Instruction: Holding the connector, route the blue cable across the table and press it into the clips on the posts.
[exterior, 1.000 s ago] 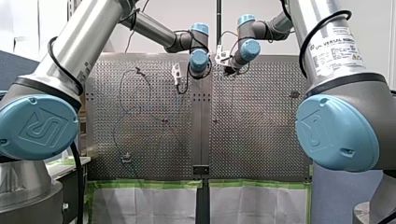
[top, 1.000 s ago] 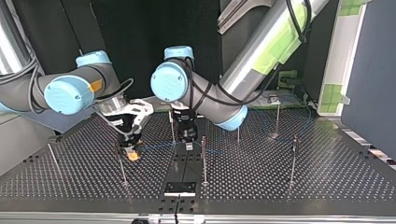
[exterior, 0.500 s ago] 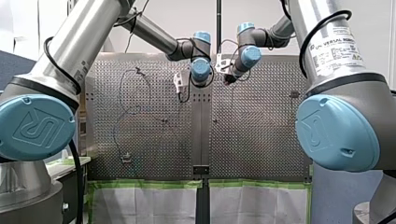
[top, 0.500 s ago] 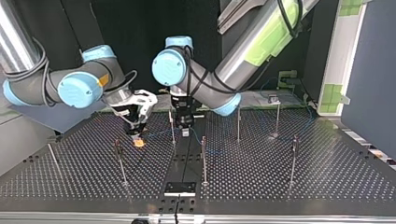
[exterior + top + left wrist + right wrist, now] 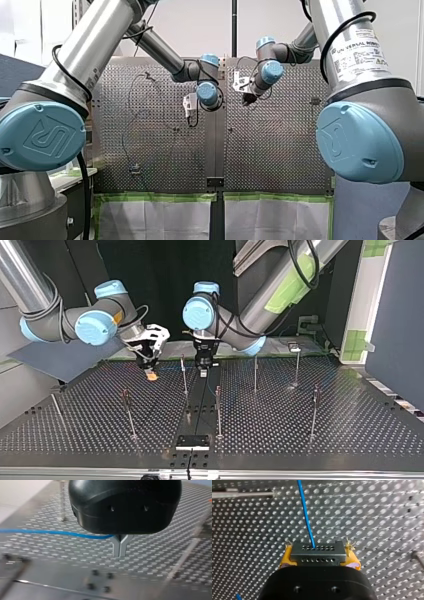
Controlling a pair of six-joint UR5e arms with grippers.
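Clamping the connector (image 5: 317,556) between the yellow pads (image 5: 286,559) of the right gripper (image 5: 318,552), closed on its two sides. Trailing the cable (image 5: 305,512) from the connector's face straight ahead of that gripper, over the table (image 5: 374,517). Pinching that cable in the left gripper (image 5: 120,552), metal fingers (image 5: 116,548) pressed together tip to tip, the blue line meeting them at their fork and stretching off to one side over the holes. Hanging both grippers near the table's far edge in the top view, right one at the left, left one near the middle, with a faint stretch of cable between them and upright posts (image 5: 218,410) standing beside and in front of them.
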